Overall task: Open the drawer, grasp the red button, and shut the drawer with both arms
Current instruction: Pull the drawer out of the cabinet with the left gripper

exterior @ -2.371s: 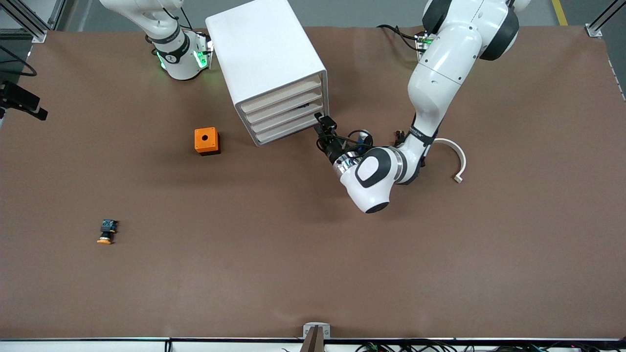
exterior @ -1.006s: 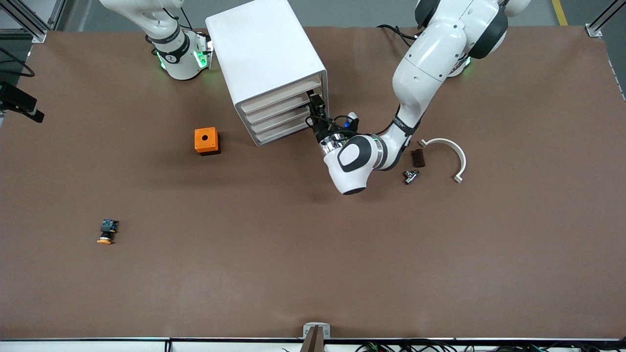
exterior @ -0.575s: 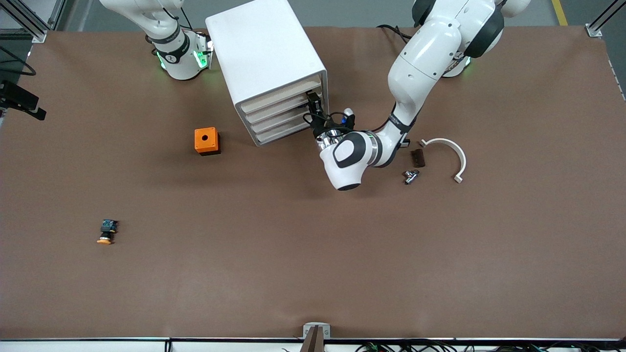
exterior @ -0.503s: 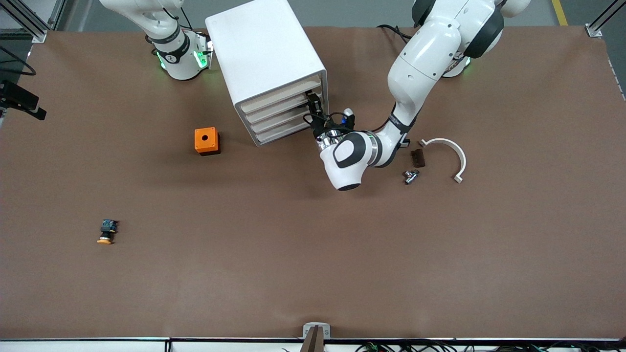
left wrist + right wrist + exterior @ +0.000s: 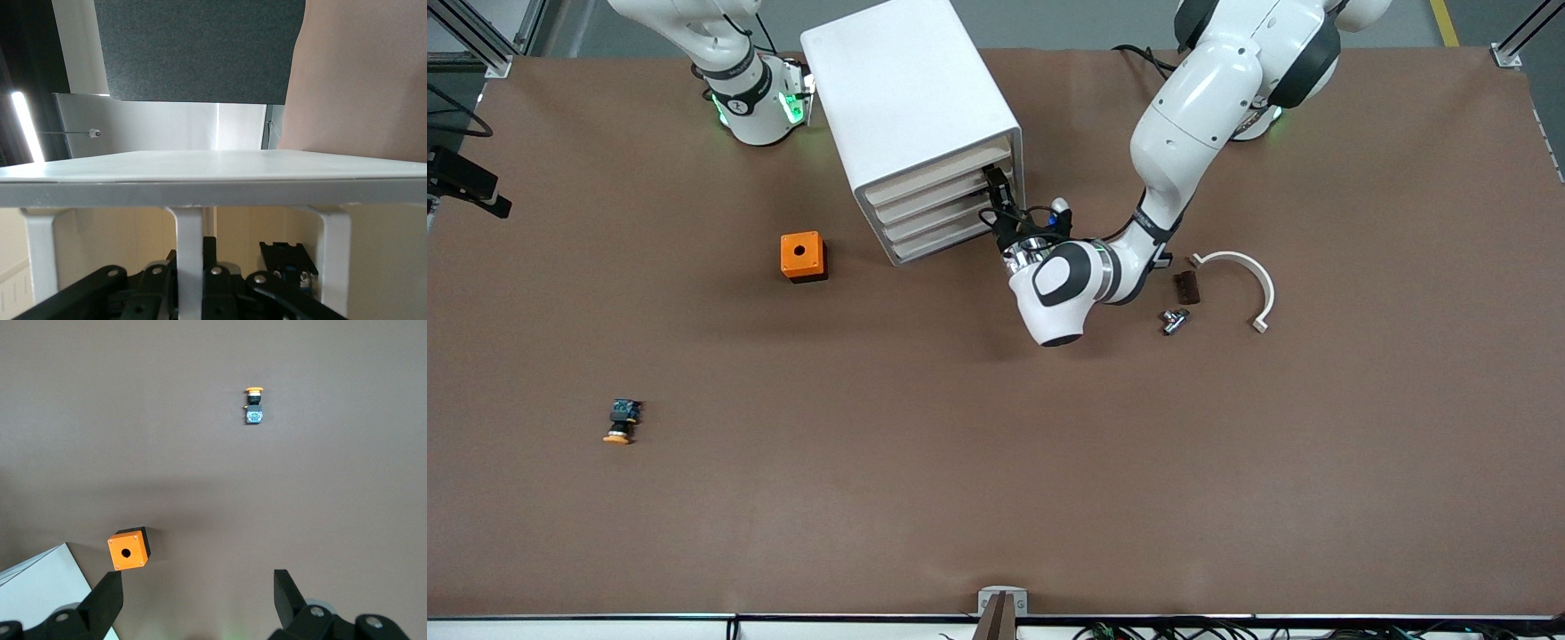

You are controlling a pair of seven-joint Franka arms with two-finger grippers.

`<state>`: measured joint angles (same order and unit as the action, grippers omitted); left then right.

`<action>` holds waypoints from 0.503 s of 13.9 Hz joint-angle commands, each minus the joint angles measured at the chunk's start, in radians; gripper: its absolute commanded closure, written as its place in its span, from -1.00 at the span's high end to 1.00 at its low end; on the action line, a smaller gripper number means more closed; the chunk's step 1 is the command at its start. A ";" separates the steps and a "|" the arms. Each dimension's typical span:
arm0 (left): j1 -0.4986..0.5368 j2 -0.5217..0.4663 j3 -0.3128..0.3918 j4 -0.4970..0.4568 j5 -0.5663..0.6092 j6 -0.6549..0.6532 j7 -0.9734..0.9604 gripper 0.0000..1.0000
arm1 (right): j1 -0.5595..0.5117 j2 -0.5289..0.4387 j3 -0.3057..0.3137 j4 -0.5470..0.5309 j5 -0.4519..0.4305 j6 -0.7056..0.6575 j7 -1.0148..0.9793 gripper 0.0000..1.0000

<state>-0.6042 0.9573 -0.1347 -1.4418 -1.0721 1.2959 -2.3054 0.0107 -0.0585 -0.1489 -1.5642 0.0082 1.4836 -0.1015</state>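
Observation:
The white cabinet (image 5: pixel 907 98) stands near the robots' bases, its four drawers all pushed in. My left gripper (image 5: pixel 996 185) is at the cabinet's front corner toward the left arm's end, level with the second drawer (image 5: pixel 929 189) from the top. In the left wrist view my left gripper (image 5: pixel 190 257) has its dark fingers closed on a white strip of the drawer front (image 5: pixel 189 223). My right gripper (image 5: pixel 197 583) is open and empty, high over the table; it is at the front view's left edge. The red-capped button is hidden.
An orange box (image 5: pixel 803 256) sits beside the cabinet toward the right arm's end, also in the right wrist view (image 5: pixel 128 549). An orange-yellow-capped button (image 5: pixel 621 424) lies nearer the front camera. A white curved piece (image 5: pixel 1256 268), a brown block (image 5: pixel 1185 286) and a metal part (image 5: pixel 1172 320) lie near the left arm.
My left gripper moved across to the cabinet's upper drawers and closed in on the front; it has barely moved in the last half second. The drawers stay shut.

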 commanded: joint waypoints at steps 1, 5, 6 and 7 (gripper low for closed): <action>0.004 -0.005 0.009 0.006 -0.020 -0.010 -0.008 -0.93 | -0.009 -0.014 0.008 0.003 -0.011 -0.003 0.005 1.00; 0.053 -0.006 0.009 0.009 -0.023 -0.010 0.000 -0.89 | -0.009 -0.011 0.008 0.010 -0.016 -0.003 0.000 1.00; 0.069 -0.006 0.009 0.009 -0.026 -0.010 0.000 -0.89 | -0.009 -0.009 0.008 0.015 -0.016 -0.003 0.000 1.00; 0.081 -0.005 0.010 0.008 -0.034 -0.010 0.000 -0.88 | -0.009 -0.009 0.008 0.015 -0.016 -0.002 -0.003 1.00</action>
<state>-0.5558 0.9573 -0.1283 -1.4368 -1.0720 1.2902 -2.3054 0.0107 -0.0585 -0.1489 -1.5553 0.0077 1.4840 -0.1015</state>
